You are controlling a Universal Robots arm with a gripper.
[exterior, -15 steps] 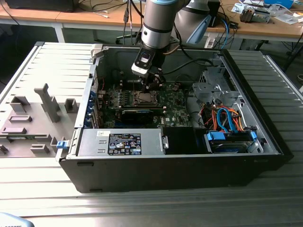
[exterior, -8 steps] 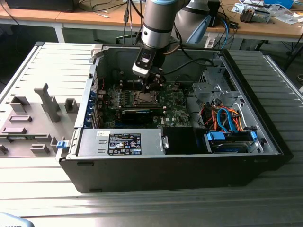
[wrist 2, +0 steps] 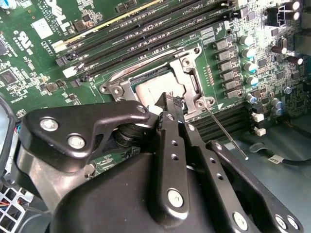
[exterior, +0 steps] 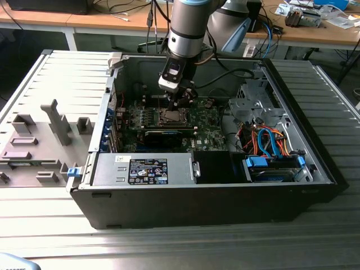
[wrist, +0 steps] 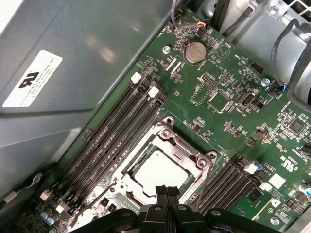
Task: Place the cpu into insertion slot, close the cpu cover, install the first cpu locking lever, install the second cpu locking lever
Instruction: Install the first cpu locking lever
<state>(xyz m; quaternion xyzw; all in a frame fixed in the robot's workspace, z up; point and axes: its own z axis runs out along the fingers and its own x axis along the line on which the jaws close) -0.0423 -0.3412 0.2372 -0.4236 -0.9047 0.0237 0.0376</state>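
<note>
The cpu [wrist: 156, 171] lies flat in the insertion slot [wrist: 127, 194] on the green motherboard, its silver top showing through the window of the cpu cover [wrist: 190, 151], which lies down over it. In the second wrist view the cpu [wrist 2: 150, 91] sits just beyond my fingertips. My gripper [wrist: 166, 190] [wrist 2: 170, 100] hangs over the socket's edge, shut, with nothing seen between its fingers. One thin locking lever [wrist 2: 226, 134] sticks out free from the socket's corner. In the exterior view the gripper [exterior: 176, 104] is low inside the case above the socket [exterior: 171, 117].
Long memory slots [wrist: 114, 141] run beside the socket. A long black card [exterior: 169, 136] stands close by. The open case has a grey power supply [exterior: 143, 169] in front, and coloured cables [exterior: 270, 143] and a drive cage on the exterior view's right.
</note>
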